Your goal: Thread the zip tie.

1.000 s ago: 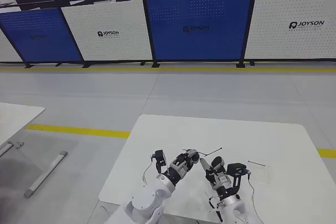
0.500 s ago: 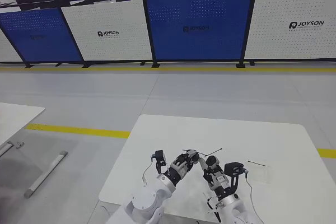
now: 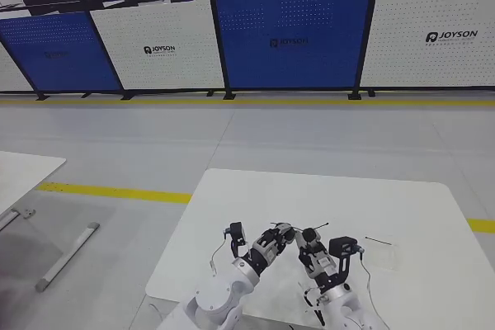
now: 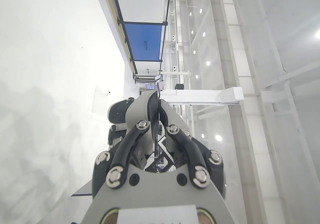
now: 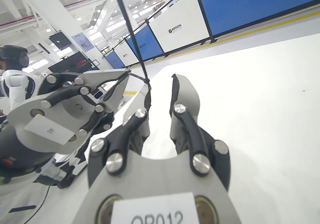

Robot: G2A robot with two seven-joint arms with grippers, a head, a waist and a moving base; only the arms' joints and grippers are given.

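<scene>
Zip tie (image 5: pixel 124 13), a thin black strap, was held up over the white table (image 5: pixel 250 110), close to the robot's edge of it, where the two grippers met. The left gripper (image 4: pixel 158 101) was clamped tight on one end, with a short bit of strap poking out past its fingertips. From that grip the strap ran a short way sideways to a small dark lump. This was likely the locking head, though it was too small to be sure. From there the long part rose steeply up and away.

In the top view the strap's long axis ran roughly side to side across the front of both grippers, its free tip toward the right arm's side.

The right gripper (image 5: pixel 161 91) was spread partly open and held nothing. The strap lay just beside the tip of the finger (image 5: pixel 137 102) nearer the left gripper, not in the gap. Whether it touched that finger could not be told. By my reading, the right gripper would need to shift slightly toward the left one to bring the strap between its pads.

Both arms were bent in close, with the grippers pointing away from the robot and angled toward each other.
</scene>
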